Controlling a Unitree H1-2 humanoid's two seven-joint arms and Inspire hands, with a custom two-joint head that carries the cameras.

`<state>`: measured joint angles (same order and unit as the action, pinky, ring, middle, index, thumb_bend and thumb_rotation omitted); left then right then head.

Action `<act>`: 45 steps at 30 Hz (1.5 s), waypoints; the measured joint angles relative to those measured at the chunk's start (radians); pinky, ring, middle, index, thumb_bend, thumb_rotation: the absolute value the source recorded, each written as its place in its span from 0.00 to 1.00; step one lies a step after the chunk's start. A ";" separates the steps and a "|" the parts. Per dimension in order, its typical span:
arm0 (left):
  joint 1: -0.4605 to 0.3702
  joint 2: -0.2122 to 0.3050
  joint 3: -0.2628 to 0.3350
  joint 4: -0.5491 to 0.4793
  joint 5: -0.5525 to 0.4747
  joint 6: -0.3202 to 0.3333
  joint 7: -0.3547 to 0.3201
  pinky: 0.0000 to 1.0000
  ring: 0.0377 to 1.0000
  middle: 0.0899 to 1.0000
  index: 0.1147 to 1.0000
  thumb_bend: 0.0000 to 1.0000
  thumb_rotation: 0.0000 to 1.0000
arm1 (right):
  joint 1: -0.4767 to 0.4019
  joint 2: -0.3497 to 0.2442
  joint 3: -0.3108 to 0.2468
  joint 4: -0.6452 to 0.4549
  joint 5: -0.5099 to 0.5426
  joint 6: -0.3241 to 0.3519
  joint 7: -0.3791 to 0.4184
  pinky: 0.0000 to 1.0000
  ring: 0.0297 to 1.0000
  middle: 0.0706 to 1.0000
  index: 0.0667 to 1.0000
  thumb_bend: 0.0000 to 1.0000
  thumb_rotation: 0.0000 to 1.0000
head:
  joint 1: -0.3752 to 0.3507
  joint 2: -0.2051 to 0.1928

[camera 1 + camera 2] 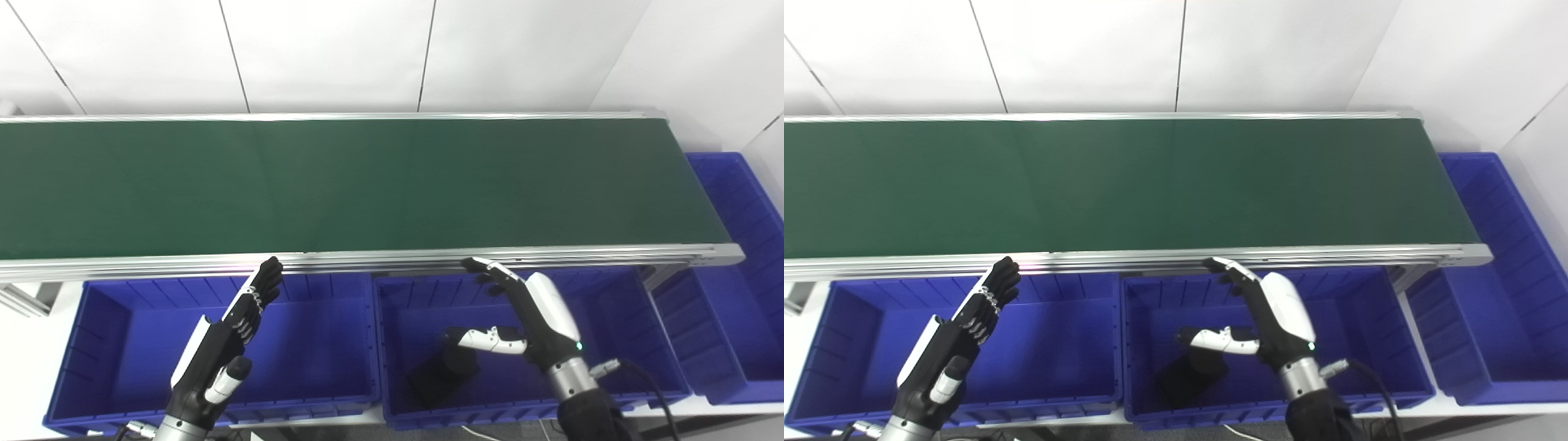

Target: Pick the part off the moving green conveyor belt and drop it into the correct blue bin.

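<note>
A: Part, the dark black block-like piece, where is it?

B: It lies on the floor of the middle blue plastic bin, toward the front-left corner. Its shape is hard to read, because it is dark and partly in shadow.

A: And the long green conveyor belt?

B: Its green surface carries nothing that I can see. It runs from the left edge to the right, inside a silver aluminium frame. The bins stand just below its near rail.

A: What does the right hand do?

B: This white and black hand hangs above the middle bin, with the fingers stretched up toward the rail and the thumb pointing left. The thumb tip is over the part, but I cannot tell if it touches it. The fingers are close together and they hold nothing.

A: And the left hand?

B: It is black with a white back, and it stands over the left blue plastic bin. The fingers are straight and together, pointing up to the rail, the thumb apart from them. It holds nothing too.

A: Other bins?

B: One more blue plastic bin is at the right end of the belt, turned along the white wall.
</note>
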<state>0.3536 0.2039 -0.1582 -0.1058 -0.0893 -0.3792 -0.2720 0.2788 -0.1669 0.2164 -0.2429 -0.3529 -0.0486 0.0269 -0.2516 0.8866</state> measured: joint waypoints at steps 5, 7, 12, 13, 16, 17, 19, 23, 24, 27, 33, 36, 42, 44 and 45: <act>-0.031 -0.002 -0.013 0.064 -0.007 0.001 -0.016 1.00 0.99 0.98 0.95 0.82 0.87 | 0.016 0.088 0.060 0.070 0.149 -0.146 0.011 0.81 0.83 0.85 0.87 0.89 0.77 | 0.024 0.003; -0.038 -0.006 -0.016 0.086 0.003 0.001 -0.016 0.99 0.98 0.98 0.95 0.81 0.87 | 0.017 0.099 0.066 0.130 0.187 -0.192 0.020 0.81 0.82 0.85 0.88 0.89 0.79 | 0.038 0.003; -0.036 -0.009 -0.023 0.095 0.041 0.001 -0.015 0.98 0.99 0.98 0.95 0.82 0.88 | 0.016 0.109 0.057 0.219 0.279 -0.265 0.029 0.81 0.82 0.84 0.88 0.90 0.81 | 0.073 -0.002; -0.036 -0.011 -0.025 0.098 0.045 0.001 -0.015 0.98 0.99 0.98 0.95 0.82 0.88 | 0.013 0.114 0.057 0.241 0.289 -0.280 0.031 0.82 0.82 0.85 0.89 0.90 0.83 | 0.087 -0.005; -0.040 -0.025 -0.027 0.122 0.057 0.001 -0.011 0.99 0.98 0.98 0.95 0.82 0.87 | 0.006 0.129 0.058 0.303 0.304 -0.302 0.045 0.84 0.83 0.86 0.89 0.90 0.85 | 0.106 -0.011; -0.041 -0.033 -0.027 0.133 0.059 0.001 -0.009 1.00 0.99 0.98 0.96 0.81 0.87 | 0.002 0.132 0.058 0.326 0.312 -0.309 0.048 0.84 0.83 0.87 0.89 0.89 0.86 | 0.106 -0.011; -0.043 -0.050 -0.030 0.146 0.061 0.001 -0.009 1.00 0.99 0.98 0.96 0.82 0.87 | -0.005 0.135 0.057 0.365 0.317 -0.329 0.051 0.84 0.84 0.87 0.90 0.86 0.89 | 0.110 -0.017; -0.065 -0.063 -0.031 0.174 0.081 0.001 -0.007 1.00 1.00 0.99 0.96 0.82 0.88 | -0.036 0.135 0.053 0.443 0.291 -0.352 0.048 0.85 0.84 0.88 0.90 0.82 0.97 | 0.137 -0.037; -0.070 -0.068 -0.031 0.177 0.082 0.001 -0.005 1.00 1.00 0.99 0.96 0.82 0.88 | -0.042 0.134 0.052 0.455 0.283 -0.353 0.045 0.85 0.85 0.88 0.90 0.81 0.98 | 0.137 -0.037; -0.078 -0.083 -0.033 0.192 0.090 -0.002 0.007 1.00 0.99 0.99 0.95 0.82 0.88 | -0.046 0.133 0.047 0.462 0.273 -0.357 0.039 0.86 0.86 0.88 0.90 0.81 1.00 | 0.163 -0.052; -0.085 -0.117 -0.039 0.243 0.122 -0.019 0.032 0.97 0.98 0.99 0.96 0.76 0.94 | -0.052 0.120 0.045 0.496 0.247 -0.364 0.018 0.90 0.89 0.89 0.89 0.78 1.00 | 0.173 -0.086; -0.090 -0.129 -0.047 0.271 0.143 -0.042 0.043 0.99 1.00 0.99 0.93 0.74 0.99 | -0.053 0.107 0.060 0.497 0.227 -0.366 -0.007 0.94 0.93 0.90 0.90 0.72 1.00 | 0.173 -0.107; -0.088 -0.137 -0.058 0.271 0.161 -0.048 0.059 1.00 1.00 0.98 0.92 0.72 1.00 | -0.056 0.091 0.096 0.519 0.190 -0.367 -0.053 0.97 0.94 0.91 0.90 0.74 1.00 | 0.186 -0.129; -0.085 -0.135 -0.069 0.271 0.164 -0.048 0.064 1.00 0.99 0.98 0.91 0.71 1.00 | -0.057 0.088 0.107 0.519 0.190 -0.367 -0.060 0.97 0.94 0.91 0.91 0.73 1.00 | 0.186 -0.129; -0.082 -0.134 -0.073 0.271 0.165 -0.048 0.065 1.00 0.99 0.97 0.90 0.71 1.00 | -0.057 0.087 0.112 0.519 0.189 -0.367 -0.063 0.97 0.95 0.92 0.91 0.74 1.00 | 0.195 -0.132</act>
<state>0.2716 0.0703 -0.2312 0.1652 0.0759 -0.4273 -0.2069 0.2214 -0.0798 0.3287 0.2765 -0.1640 -0.4160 -0.0358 -0.0568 0.7547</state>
